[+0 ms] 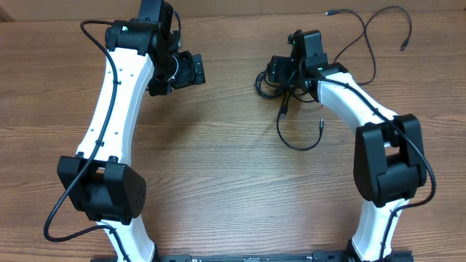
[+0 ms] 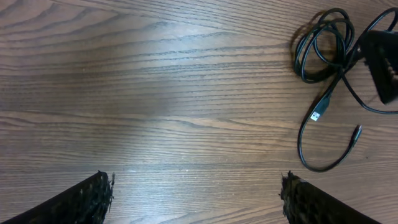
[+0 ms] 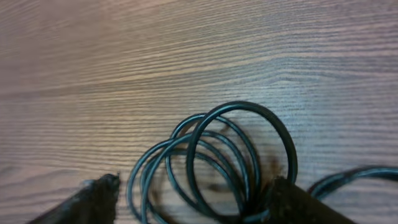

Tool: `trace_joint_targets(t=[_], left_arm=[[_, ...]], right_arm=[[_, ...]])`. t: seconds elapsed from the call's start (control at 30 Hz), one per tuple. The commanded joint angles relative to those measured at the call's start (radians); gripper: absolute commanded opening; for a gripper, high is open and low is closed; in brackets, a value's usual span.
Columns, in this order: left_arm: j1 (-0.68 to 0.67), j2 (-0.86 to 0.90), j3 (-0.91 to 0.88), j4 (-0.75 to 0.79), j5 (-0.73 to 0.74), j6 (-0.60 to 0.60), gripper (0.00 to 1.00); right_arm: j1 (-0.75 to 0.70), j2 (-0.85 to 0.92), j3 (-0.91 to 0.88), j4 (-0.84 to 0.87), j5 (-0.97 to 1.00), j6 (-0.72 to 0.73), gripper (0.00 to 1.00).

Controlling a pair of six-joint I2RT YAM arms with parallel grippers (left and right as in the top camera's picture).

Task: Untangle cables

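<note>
A small coil of black cables (image 1: 263,84) lies at the table's back middle, with a USB plug (image 1: 284,110) and a thin round plug (image 1: 320,127) trailing toward the front. My right gripper (image 1: 275,73) is down over the coil. In the right wrist view its jaws (image 3: 193,202) stand open and straddle the loops (image 3: 217,149), and the right finger (image 3: 298,202) is above the coil's edge. My left gripper (image 1: 191,71) hangs well to the left of the coil, open and empty (image 2: 196,196). The left wrist view shows the coil (image 2: 323,46) at its upper right.
Another loose black cable (image 1: 371,36) snakes across the back right corner, with plugs at both ends. Bare wooden table (image 1: 218,138) lies between the two arms. The arm bases stand at the front edge.
</note>
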Motion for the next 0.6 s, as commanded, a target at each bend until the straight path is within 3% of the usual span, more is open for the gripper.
trace_joint_targets(t=[0.0,0.33,0.5,0.53,0.57], left_arm=[[-0.002,-0.01,0.025,-0.002,0.008,0.012,0.9],[-0.003,-0.01,0.025,0.016,0.008,0.012,0.9],[-0.01,-0.01,0.024,0.019,0.008,0.012,0.9],[-0.01,-0.009,0.024,0.02,0.008,0.012,0.9],[-0.01,-0.009,0.024,0.02,0.008,0.012,0.89]], right_arm=[[0.0,0.029,-0.004,0.016,0.016,-0.03,0.69],[0.024,0.078,-0.004,0.025,0.013,-0.108,0.64],[0.024,0.084,-0.002,0.029,-0.01,-0.097,0.33],[0.024,0.082,0.009,0.025,-0.047,-0.097,0.13],[0.024,0.079,0.017,0.018,-0.064,-0.097,0.05]])
